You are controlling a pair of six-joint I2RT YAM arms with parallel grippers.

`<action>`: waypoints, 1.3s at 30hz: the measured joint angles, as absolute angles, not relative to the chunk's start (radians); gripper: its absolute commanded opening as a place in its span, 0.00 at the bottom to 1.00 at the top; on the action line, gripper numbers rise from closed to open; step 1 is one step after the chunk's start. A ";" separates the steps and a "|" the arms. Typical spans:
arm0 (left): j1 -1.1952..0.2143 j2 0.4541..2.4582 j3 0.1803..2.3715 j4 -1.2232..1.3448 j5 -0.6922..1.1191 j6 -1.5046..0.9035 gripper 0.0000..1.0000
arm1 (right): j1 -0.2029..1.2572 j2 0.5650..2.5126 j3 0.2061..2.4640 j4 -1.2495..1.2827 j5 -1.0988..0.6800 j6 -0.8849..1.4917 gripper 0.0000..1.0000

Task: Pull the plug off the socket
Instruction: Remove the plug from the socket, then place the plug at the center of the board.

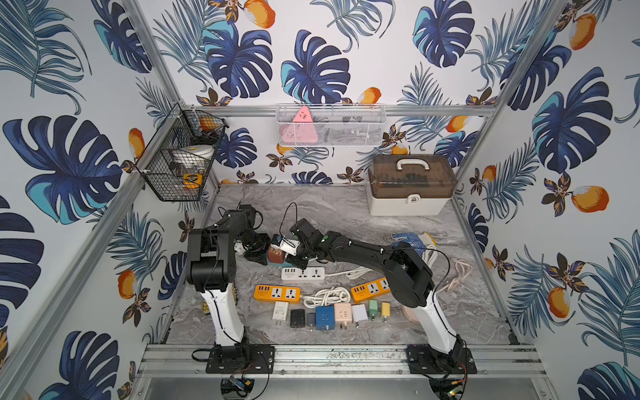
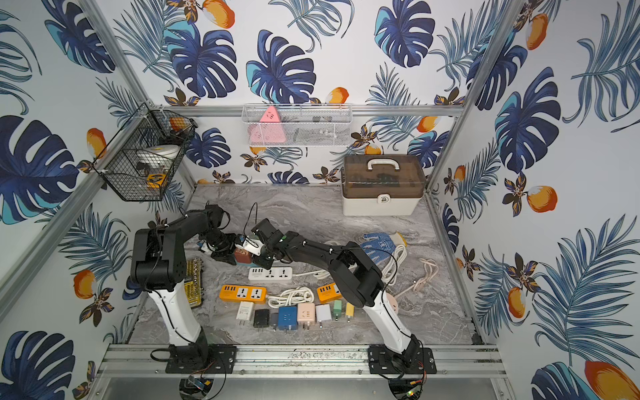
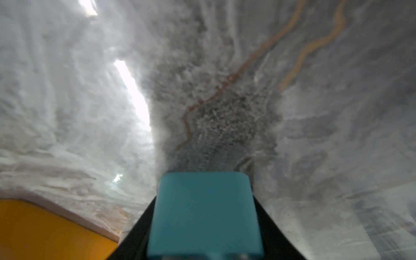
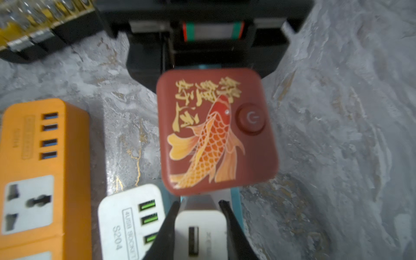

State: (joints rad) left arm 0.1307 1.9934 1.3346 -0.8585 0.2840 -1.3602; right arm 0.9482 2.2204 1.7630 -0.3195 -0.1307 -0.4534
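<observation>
A teal socket strip lies on the marble table, and my left gripper is shut on one end of it, black fingers on both sides. A red cube adapter with a gold koi print stands plugged into the strip. Beside the cube a white USB plug sits in the strip, whose teal edge shows. My right gripper has its fingers pressed on the plug's two sides. In both top views the grippers meet at the red cube. The white plug is hidden there.
A white power strip and an orange power strip lie just in front of the teal one. Coiled cables, a second orange strip and a row of several chargers lie nearer the front. A toolbox stands back right.
</observation>
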 measured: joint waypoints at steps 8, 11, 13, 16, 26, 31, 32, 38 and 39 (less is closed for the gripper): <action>0.131 2.003 1.336 -0.862 0.288 -1.360 0.20 | 0.932 2.168 1.777 -0.346 -0.132 -0.479 0.07; 0.131 2.002 1.333 -0.860 0.289 -1.360 0.20 | 0.893 2.162 1.797 -0.355 -0.124 -0.402 0.08; 0.131 1.998 1.328 -0.856 0.290 -1.360 0.20 | 0.862 2.162 1.822 -0.372 -0.113 -0.320 0.09; 0.132 1.996 1.322 -0.849 0.291 -1.360 0.20 | 0.816 2.175 1.880 -0.445 -0.109 -0.167 0.06; 0.130 2.006 1.332 -0.857 0.295 -1.359 0.20 | 0.699 2.415 2.171 -0.788 -0.201 0.347 0.09; 0.125 2.012 1.340 -0.863 0.295 -1.356 0.20 | 0.692 2.473 2.213 -0.888 -0.257 0.516 0.11; 0.123 2.015 1.342 -0.863 0.297 -1.356 0.20 | 0.689 2.485 2.220 -0.905 -0.268 0.543 0.11; 0.117 2.021 1.349 -0.866 0.299 -1.352 0.20 | 0.677 2.493 2.205 -0.926 -0.297 0.651 0.31; 0.116 2.022 1.348 -0.865 0.299 -1.352 0.20 | 0.677 2.490 2.197 -0.920 -0.298 0.671 0.33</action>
State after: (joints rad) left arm 0.1162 2.0216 1.3483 -0.8654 0.2993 -1.3518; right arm 0.6769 2.4901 2.1967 -0.9195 -0.2981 0.6712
